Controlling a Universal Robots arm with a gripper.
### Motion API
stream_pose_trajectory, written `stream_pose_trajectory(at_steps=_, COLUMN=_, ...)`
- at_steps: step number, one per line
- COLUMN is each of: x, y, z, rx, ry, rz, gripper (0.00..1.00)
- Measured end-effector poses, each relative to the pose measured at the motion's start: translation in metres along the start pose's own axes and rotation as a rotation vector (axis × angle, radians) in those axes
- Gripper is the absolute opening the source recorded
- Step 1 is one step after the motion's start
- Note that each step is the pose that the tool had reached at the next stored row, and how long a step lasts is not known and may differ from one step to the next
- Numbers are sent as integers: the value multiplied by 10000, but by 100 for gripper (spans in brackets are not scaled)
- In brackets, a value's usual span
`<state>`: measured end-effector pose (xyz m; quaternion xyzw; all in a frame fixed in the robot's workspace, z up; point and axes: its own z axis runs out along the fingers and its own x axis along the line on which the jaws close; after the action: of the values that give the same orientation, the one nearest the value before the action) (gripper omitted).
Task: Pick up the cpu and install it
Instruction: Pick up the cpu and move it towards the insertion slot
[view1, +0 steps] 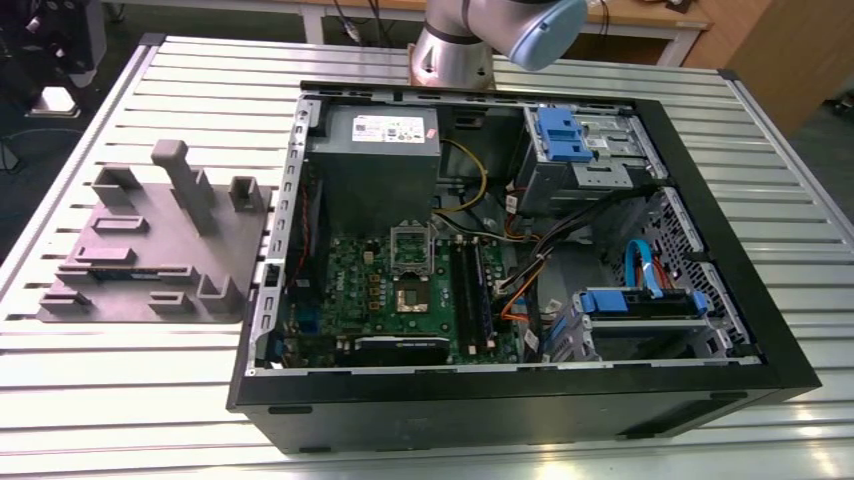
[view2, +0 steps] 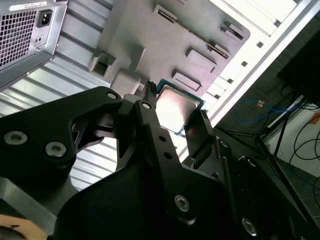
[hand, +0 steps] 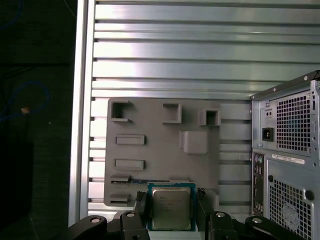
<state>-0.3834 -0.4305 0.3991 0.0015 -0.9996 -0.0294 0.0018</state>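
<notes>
Both wrist views show the gripper (hand: 171, 201) with its fingers clamped on two opposite edges of the cpu (hand: 171, 212). The cpu is held clear of the grey fixture block (hand: 160, 150), and its metal lid, which carries printed lines, faces the cameras. The exterior view shows the arm (view1: 461, 45) at the far side of the open computer case (view1: 534, 400). The fixture block lies at the exterior view's left. The bare socket (view1: 410, 292) sits on the motherboard, and the power supply (view1: 380, 160) carries a white label.
</notes>
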Motion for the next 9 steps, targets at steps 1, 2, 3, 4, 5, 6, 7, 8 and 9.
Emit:
stream_pose_trajectory(at_steps=1, x=-8, y=0, z=0, rx=0, ry=0, rz=0, gripper=47)
stream_pose_trajectory(at_steps=2, x=-15, y=0, z=0, rx=0, ry=0, rz=0, gripper=47)
stream_pose_trajectory(at_steps=3, x=-23, y=0, z=1, rx=0, ry=-1, rz=0, gripper=47)
stream_pose_trajectory(at_steps=4, x=-30, y=0, z=0, rx=0, ry=-1, rz=0, gripper=47)
stream_pose_trajectory(at_steps=5, x=-37, y=0, z=0, rx=0, ry=0, rz=0, gripper=47)
stream_pose_trajectory(at_steps=6, x=-44, y=0, z=0, rx=0, ry=-1, rz=0, gripper=47)
stream_pose_trajectory(at_steps=7, x=-50, y=0, z=0, rx=0, ry=0, rz=0, gripper=47)
stream_pose_trajectory(at_steps=8, x=-55, y=0, z=0, rx=0, ry=-1, rz=0, gripper=47)
stream_pose_trajectory(at_steps=9, x=-60, y=0, z=0, rx=0, ry=0, rz=0, gripper=47)
